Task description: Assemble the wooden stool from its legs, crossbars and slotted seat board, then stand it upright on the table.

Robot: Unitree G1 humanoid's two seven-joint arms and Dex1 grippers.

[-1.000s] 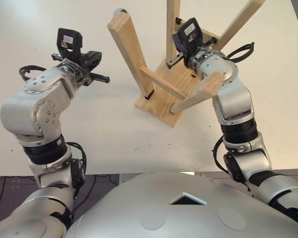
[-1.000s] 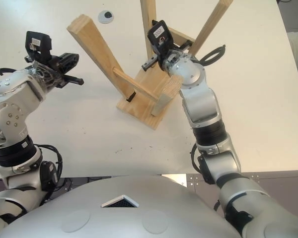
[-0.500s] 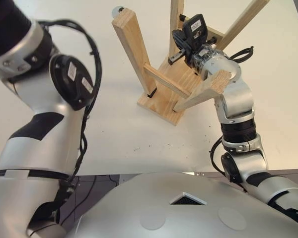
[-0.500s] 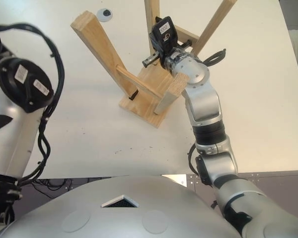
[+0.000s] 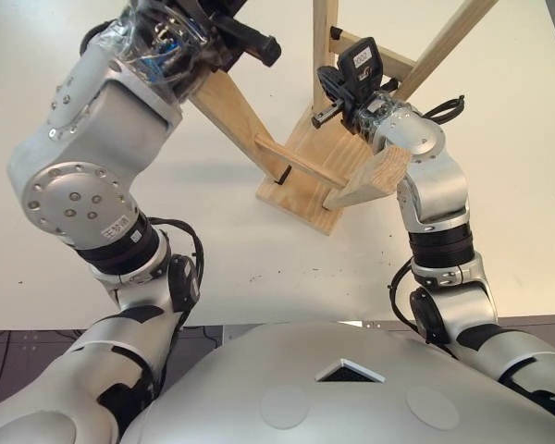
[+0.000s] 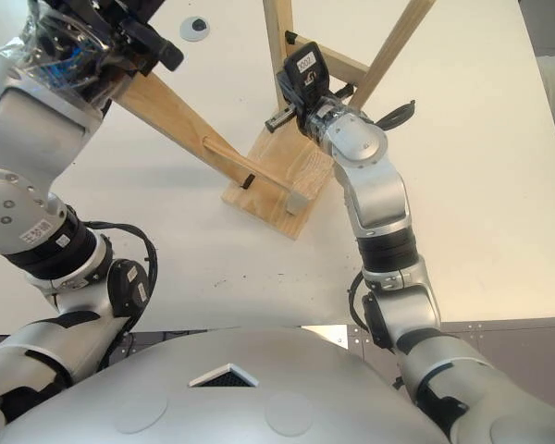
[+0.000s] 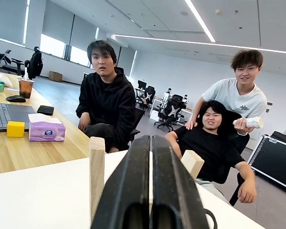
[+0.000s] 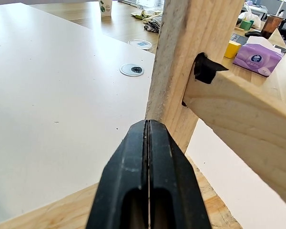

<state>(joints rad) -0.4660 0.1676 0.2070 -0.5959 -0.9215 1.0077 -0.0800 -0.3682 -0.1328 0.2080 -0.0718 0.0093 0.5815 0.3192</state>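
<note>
The wooden stool lies upside down, its slotted seat board (image 5: pixel 301 190) flat on the white table (image 5: pixel 62 264) and its legs pointing up. A crossbar (image 5: pixel 301 162) joins the two near legs. My left arm is raised over the near left leg (image 5: pixel 236 116), and my left gripper (image 5: pixel 270 51) is shut with nothing in it at that leg's upper end. Past its fingers (image 7: pixel 133 191) two leg tops (image 7: pixel 97 176) show. My right gripper (image 5: pixel 322 113) is shut and empty, with its tips (image 8: pixel 147 125) against the far leg (image 8: pixel 190 62), close under a crossbar joint (image 8: pixel 243 119).
A round cable grommet (image 6: pixel 197 30) is set in the table behind the stool. Bare tabletop stretches to the left and right of the stool. The table's front edge (image 5: pixel 259 324) runs close to me.
My left arm has swung up from the left side of the table to the top of the stool's near left leg. My right gripper has stayed shut by the far leg.
</note>
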